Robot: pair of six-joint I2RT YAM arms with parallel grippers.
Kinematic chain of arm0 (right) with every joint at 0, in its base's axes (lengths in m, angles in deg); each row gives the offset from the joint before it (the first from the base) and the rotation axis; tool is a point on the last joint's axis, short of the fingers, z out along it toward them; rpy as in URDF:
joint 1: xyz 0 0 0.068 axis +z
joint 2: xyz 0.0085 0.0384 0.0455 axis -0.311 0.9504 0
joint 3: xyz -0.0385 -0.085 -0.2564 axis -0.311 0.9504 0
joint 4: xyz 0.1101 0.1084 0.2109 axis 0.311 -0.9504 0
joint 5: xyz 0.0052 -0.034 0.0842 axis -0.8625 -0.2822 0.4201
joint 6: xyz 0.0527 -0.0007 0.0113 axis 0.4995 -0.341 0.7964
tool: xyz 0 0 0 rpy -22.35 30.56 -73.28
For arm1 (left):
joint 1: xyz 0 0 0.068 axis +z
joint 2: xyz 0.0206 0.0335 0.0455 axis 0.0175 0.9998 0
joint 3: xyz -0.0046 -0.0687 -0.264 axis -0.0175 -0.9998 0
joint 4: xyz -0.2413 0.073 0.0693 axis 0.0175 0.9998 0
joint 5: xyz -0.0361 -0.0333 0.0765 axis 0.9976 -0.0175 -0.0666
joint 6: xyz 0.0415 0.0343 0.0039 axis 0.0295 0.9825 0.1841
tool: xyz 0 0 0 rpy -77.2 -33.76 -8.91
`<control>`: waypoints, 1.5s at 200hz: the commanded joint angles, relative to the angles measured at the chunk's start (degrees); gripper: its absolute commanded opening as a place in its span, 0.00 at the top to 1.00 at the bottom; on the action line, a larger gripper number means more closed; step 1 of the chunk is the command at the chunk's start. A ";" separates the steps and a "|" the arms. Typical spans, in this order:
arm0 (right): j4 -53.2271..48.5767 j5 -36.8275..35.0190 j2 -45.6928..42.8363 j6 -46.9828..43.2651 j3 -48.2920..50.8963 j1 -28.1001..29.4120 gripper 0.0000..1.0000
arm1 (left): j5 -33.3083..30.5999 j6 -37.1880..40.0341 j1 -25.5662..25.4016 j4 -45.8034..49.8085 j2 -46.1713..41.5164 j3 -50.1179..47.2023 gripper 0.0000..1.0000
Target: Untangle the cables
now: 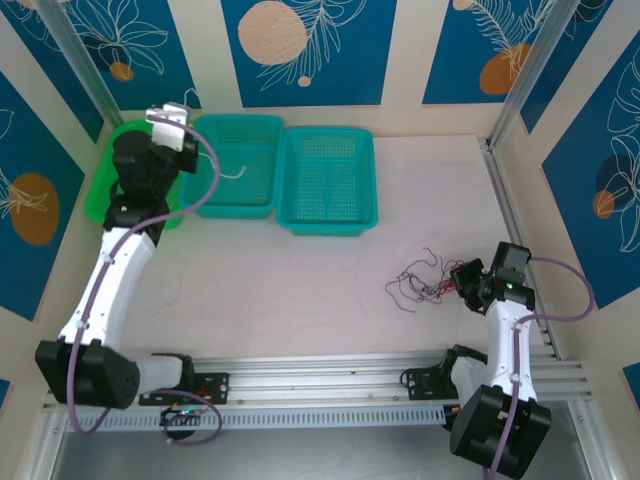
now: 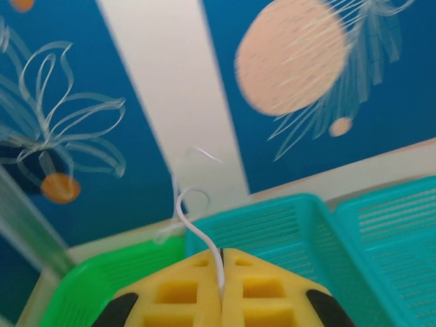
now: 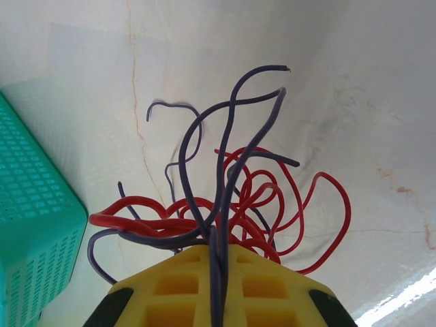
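**Gripping wires at opposite ends of the counter**

The left jaws are closed on the whitish wire (image 2: 185,208). They are held up by the back wall, over the seam between the green basket (image 1: 98,195) and the middle teal basket (image 1: 250,207). A thin pale strand (image 1: 236,172) shows inside that teal basket, and the right teal basket (image 1: 330,226) touches its side.

A broad stretch of bare counter (image 1: 250,290) separates the baskets from the tangle.

Near the counter's right edge, the right jaws are clamped on the dark wire (image 3: 231,129). The loops of the red wire (image 3: 327,204) bunch against their tips.
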 commanded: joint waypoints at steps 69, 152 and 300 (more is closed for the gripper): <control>-0.84 1.43 -0.16 -0.46 -0.61 -0.29 1.00 | -1.04 -8.22 19.79 2.51 23.02 11.91 1.00; -2.31 3.49 -1.27 -0.30 -0.85 0.13 1.00 | 13.50 -17.42 20.88 -0.41 16.72 8.32 0.31; 3.80 22.55 -0.69 0.66 -12.19 17.59 1.00 | 40.61 1.35 -34.46 -13.04 -10.88 -28.54 0.25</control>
